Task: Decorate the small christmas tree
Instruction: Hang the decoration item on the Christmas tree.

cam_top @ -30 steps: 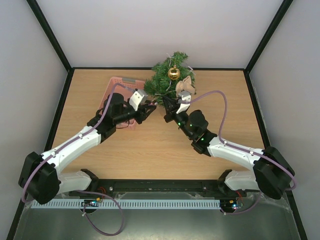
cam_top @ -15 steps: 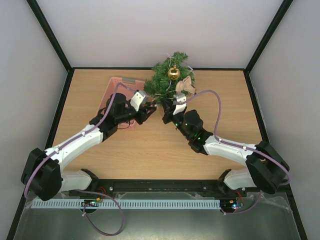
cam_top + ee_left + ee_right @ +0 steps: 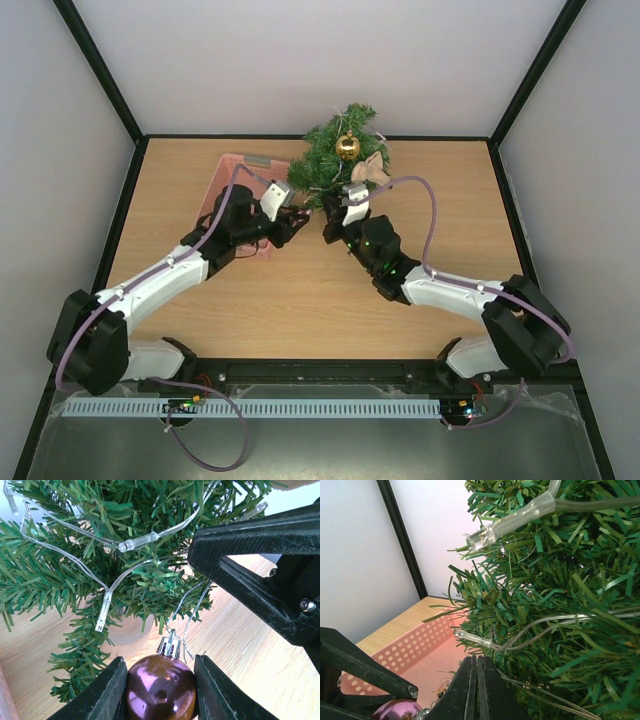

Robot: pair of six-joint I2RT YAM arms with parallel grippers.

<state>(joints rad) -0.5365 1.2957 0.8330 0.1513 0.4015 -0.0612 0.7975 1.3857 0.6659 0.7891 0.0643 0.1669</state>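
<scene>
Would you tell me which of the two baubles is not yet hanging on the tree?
The purple bauble, gripped in the left pincer beside the tree; the gold bauble already hangs near the treetop.

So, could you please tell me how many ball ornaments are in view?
2: a gold ball high on the tree, a purple ball gripped in the left pincer. Others may be hidden.

Small christmas tree (image 3: 335, 160) at 12 o'clock on the bench (image 3: 300, 290), by the far edge. Basket (image 3: 240, 163) at its 9 o'clock, just beside. Hung ball (image 3: 347, 146) and bow (image 3: 370, 170) on the tree. Left tool (image 3: 159, 662) at tree's 7 o'clock, bauble (image 3: 160, 695) between its fingers, under low branches. Right tool (image 3: 474, 660) at tree's 6 o'clock, tips against branches.
</scene>
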